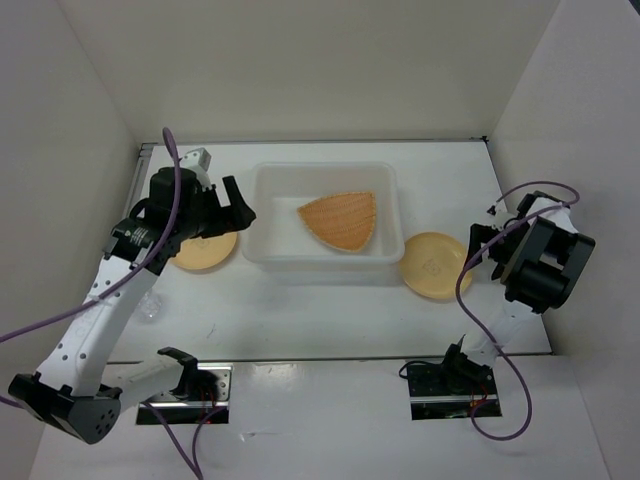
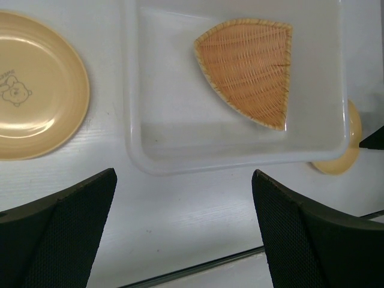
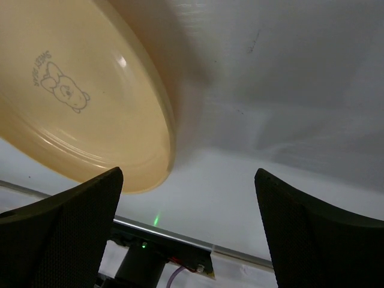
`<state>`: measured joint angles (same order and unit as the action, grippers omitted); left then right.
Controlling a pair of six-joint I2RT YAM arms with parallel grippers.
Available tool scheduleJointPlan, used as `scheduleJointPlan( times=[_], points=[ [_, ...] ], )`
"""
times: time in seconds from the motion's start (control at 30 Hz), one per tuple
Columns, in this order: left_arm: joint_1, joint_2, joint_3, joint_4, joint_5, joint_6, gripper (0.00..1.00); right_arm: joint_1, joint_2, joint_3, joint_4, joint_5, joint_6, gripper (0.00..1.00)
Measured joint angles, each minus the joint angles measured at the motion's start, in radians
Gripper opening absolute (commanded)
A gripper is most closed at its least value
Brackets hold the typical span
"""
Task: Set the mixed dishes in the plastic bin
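The orange fan-shaped dish lies flat inside the translucent white bin, just ahead of the left tool. From the left wrist its woven ribs and paler bound edge show clearly. The bin's walls are smooth and cloudy with rounded corners, and its far rim is cut off in that view.

One glossy yellow plate sits on the table under the left tool, partly hidden by the arm from above. The second plate lies in front of the right tool, just beside the bin's corner. Its printed bear shows, but its edges are cropped in the right wrist view.

The small clear cup is barely discernible beside the left arm. Both tools stand with fingers apart, gripping nothing.
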<state>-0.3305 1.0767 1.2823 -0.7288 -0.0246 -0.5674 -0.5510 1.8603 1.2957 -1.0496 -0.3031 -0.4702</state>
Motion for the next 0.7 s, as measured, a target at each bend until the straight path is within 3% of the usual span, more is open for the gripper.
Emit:
scheduleJointPlan(
  times=[0.17, 0.4, 0.5, 0.53, 0.6, 0.63, 0.7],
  points=[
    [0.019, -0.036, -0.042, -0.008, 0.002, -0.050, 1.00, -0.001, 0.046, 0.000, 0.000, -0.035, -0.019, 0.90],
    [0.022, -0.081, -0.060, -0.029, 0.005, -0.120, 1.00, 0.007, 0.121, 0.029, -0.040, -0.083, -0.030, 0.75],
    [0.022, -0.091, -0.060, -0.042, 0.005, -0.127, 1.00, 0.014, 0.144, 0.040, -0.051, -0.104, -0.021, 0.59],
    [0.022, -0.093, -0.060, -0.048, 0.005, -0.131, 1.00, 0.017, 0.155, 0.043, -0.058, -0.115, -0.017, 0.47],
    [0.022, -0.098, -0.060, -0.061, 0.005, -0.142, 1.00, 0.021, 0.179, 0.046, -0.064, -0.135, -0.011, 0.32],
    [0.022, -0.103, -0.060, -0.064, 0.005, -0.145, 1.00, 0.023, 0.192, 0.046, -0.064, -0.147, -0.008, 0.15],
    [0.022, -0.119, -0.064, -0.068, 0.005, -0.148, 1.00, 0.023, 0.217, 0.045, -0.067, -0.169, 0.008, 0.01]
  ],
)
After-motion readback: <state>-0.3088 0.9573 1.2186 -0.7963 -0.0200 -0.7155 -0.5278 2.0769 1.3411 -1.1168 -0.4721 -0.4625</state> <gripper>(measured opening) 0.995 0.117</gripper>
